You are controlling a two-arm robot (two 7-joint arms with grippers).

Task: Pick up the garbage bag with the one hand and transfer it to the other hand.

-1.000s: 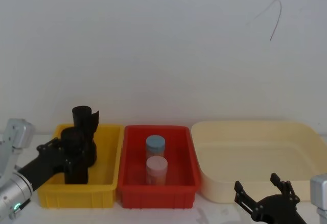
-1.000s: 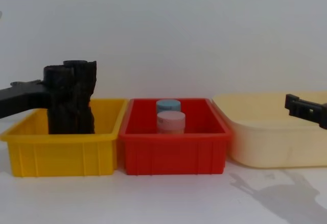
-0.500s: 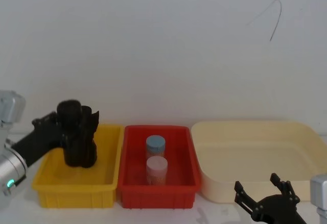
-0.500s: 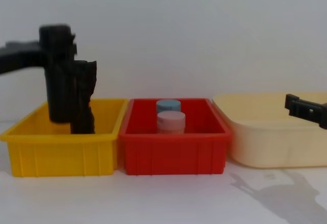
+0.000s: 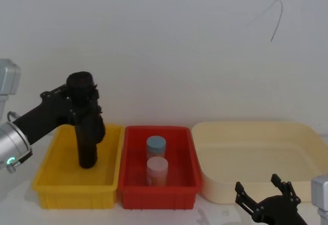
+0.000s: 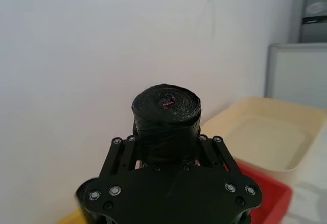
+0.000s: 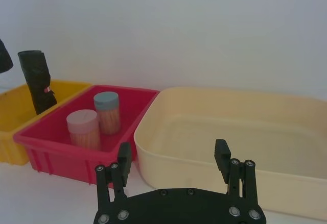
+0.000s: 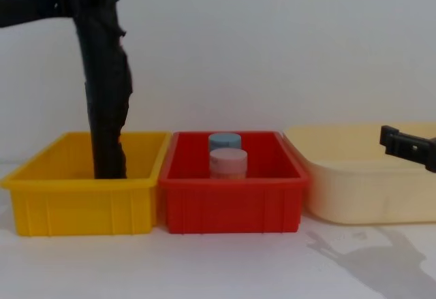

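Garbage bag point(image 5: 82, 87), a thick black roll with a band round its top, held upright in the air above the yellow bin point(image 5: 72, 190) at the left end of the bench point(image 8: 204, 265). The left tool point(image 5: 74, 107) reaches in from the robot's left and pinches the roll from both sides just below the banded top; the left wrist view shows one finger on each flank. This high, sideways hold leaves the body of the roll free, probably so that the other tool can take it lower down. A slimmer roll point(image 7: 37, 78) with a ragged top stands inside the yellow bin. In the head and chest views it overlaps the bag's lower end, so where one ends and the other begins cannot be told.

The right tool point(image 5: 260, 186) waits low at the robot's right, in front of the cream tub point(image 5: 246, 125), fingers spread and holding nothing, well apart from the bag. Between them sits the red bin point(image 5: 156, 197) with two jars point(image 5: 156, 145). The bag probably has to cross above these for the handover, which is not yet begun
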